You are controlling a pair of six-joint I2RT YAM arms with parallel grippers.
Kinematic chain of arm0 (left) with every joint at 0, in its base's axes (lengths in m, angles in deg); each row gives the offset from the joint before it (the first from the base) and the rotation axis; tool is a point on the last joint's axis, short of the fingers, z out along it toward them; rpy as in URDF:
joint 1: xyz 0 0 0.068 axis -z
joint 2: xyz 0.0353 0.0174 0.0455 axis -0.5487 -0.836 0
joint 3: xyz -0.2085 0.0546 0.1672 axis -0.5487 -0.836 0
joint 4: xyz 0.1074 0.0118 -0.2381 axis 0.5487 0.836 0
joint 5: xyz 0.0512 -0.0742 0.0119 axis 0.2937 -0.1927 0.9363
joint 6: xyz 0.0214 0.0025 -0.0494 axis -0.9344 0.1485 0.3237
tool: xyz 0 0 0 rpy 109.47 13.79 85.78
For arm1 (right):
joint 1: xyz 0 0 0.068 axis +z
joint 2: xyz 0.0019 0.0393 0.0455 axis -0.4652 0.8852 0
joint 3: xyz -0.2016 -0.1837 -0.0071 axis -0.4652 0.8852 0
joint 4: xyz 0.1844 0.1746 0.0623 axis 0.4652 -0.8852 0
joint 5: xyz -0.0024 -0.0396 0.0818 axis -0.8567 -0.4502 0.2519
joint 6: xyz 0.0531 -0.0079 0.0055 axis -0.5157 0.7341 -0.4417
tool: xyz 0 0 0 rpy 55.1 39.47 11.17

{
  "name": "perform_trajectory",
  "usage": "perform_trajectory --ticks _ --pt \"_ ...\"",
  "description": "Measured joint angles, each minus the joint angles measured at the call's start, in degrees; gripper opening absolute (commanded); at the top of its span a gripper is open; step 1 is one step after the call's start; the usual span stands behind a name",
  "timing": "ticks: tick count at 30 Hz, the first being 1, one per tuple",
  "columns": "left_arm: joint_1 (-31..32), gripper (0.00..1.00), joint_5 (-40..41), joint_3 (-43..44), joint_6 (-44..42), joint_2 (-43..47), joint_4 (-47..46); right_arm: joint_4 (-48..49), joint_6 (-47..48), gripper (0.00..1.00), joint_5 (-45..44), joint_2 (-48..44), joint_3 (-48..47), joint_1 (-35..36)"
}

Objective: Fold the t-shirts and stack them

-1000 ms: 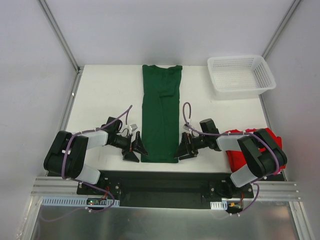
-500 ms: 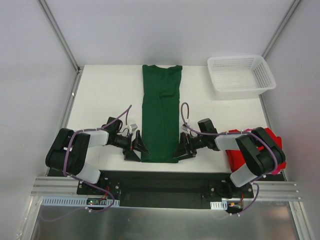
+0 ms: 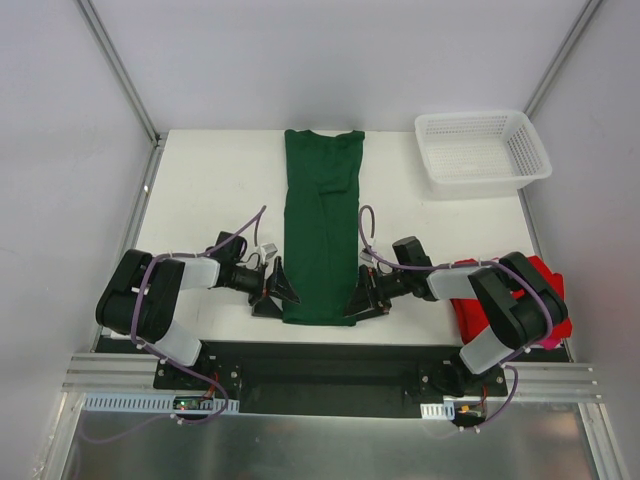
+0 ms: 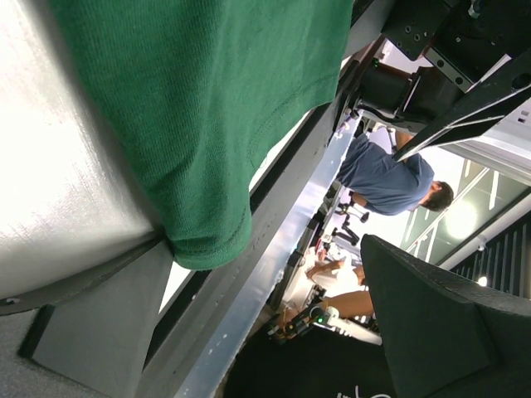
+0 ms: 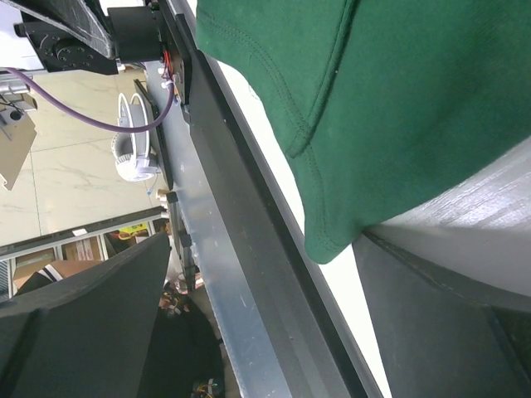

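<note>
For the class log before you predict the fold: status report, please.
Both open: left gripper at near-left corner of green t-shirt, right gripper at near-right corner. Red t-shirt bunched beside right arm. Basket far right, not obstructing.

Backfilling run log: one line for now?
green t-shirt narrow strip | left end effector open, near-left corner | right end effector open, near-right corner

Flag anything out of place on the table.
The red shirt lies crumpled at the near right corner of the table, partly hidden by the right arm. The green shirt lies flat and straight; nothing else stands out.
</note>
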Motion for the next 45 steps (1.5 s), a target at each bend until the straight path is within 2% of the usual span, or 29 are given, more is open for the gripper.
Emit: perform_trajectory --ticks 9,16,24,31,34,35,36,37,40,45 --pt "1.9 0.88 -0.1 -0.8 0.5 0.0 -1.2 -2.1 1.0 0.76 -1.6 0.0 -0.4 0.1" --pt "2.3 0.86 0.1 -0.9 0.6 0.0 -1.2 -4.5 1.6 0.74 -3.1 0.0 -0.9 0.3" --pt "2.3 0.79 1.2 -0.9 0.5 0.5 0.5 -7.8 2.6 0.60 -5.2 0.0 -2.0 0.6" --pt "2.3 0.78 2.7 -0.8 -0.1 1.2 2.6 -10.0 3.2 0.55 -7.0 0.0 -2.6 0.7" --pt "2.3 0.78 3.3 -0.4 -0.1 1.2 3.5 -10.5 3.5 0.47 -7.7 0.0 -2.8 0.7" --pt "2.3 0.77 3.4 -0.3 -0.1 1.2 3.7 -10.8 3.7 0.47 -8.0 0.0 -2.9 0.8" --pt "2.3 0.65 3.5 -0.2 -0.1 1.2 3.8 -11.0 3.8 0.47 -8.2 0.1 -3.0 0.8" --pt "2.3 0.60 3.6 -0.1 -0.2 1.2 4.0 -11.2 3.8 0.47 -8.6 0.1 -3.1 0.8" --pt "2.3 0.60 5.0 0.2 -1.0 1.2 4.8 -11.5 3.9 0.42 -9.1 0.4 -3.6 0.8" --pt "2.2 0.55 5.9 0.4 -1.5 1.1 5.4 -11.6 4.1 0.45 -10.1 1.0 -4.5 1.0"
